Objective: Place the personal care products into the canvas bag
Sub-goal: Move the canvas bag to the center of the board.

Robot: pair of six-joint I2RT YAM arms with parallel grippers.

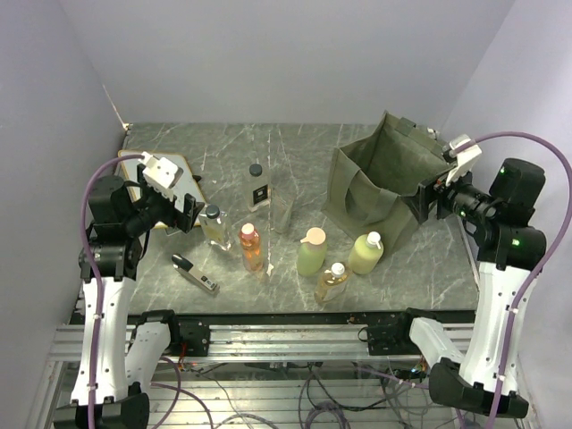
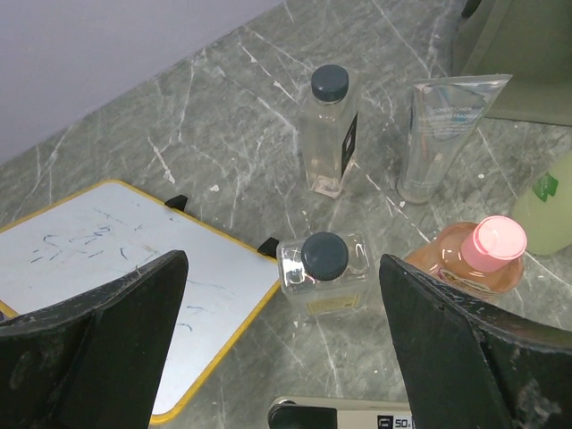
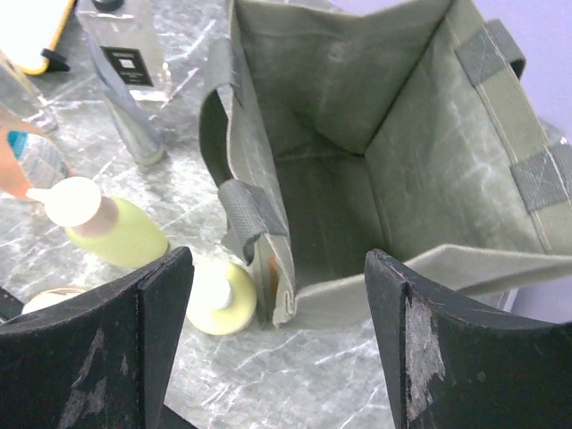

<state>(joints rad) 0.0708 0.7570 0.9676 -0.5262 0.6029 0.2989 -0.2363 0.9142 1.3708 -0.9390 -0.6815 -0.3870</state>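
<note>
All 7 personal care containers sit on the grey marble surface (image 1: 295,152), outside the boxy olive-green canvas bag (image 1: 357,201). The left jaws, wide open and empty, hang over the small clear black-capped bottle (image 2: 323,273), which stands upright between them. The right jaws, parted and empty, face the bag's mouth.
</note>
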